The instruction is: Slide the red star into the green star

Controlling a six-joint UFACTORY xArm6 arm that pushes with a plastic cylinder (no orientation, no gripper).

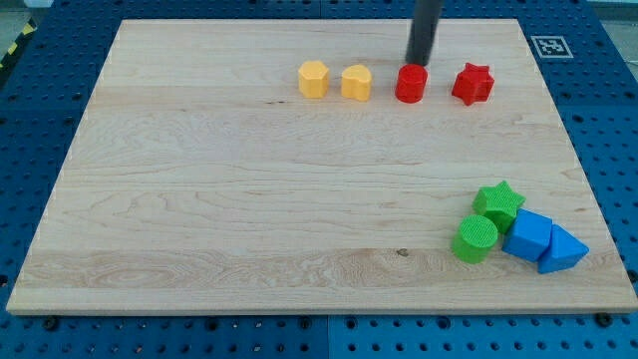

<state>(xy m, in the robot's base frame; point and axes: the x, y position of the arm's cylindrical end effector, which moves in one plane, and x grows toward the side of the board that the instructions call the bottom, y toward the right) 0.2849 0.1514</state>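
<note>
While blue pegboard (60, 60) rings the wooden board (249, 199), my tip (418, 62), a jawless tool, holds nothing.

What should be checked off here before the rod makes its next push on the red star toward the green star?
1. My tip behind the red star: not ok, it sits just above the red cylinder.
2. Red star free of neighbours: ok.
3. Path down to the green star free of blocks: ok.
4. Green star reachable from the view's top: ok; green cylinder and blue blocks lie below it.
5. Tip touching the red cylinder: cannot tell.
</note>
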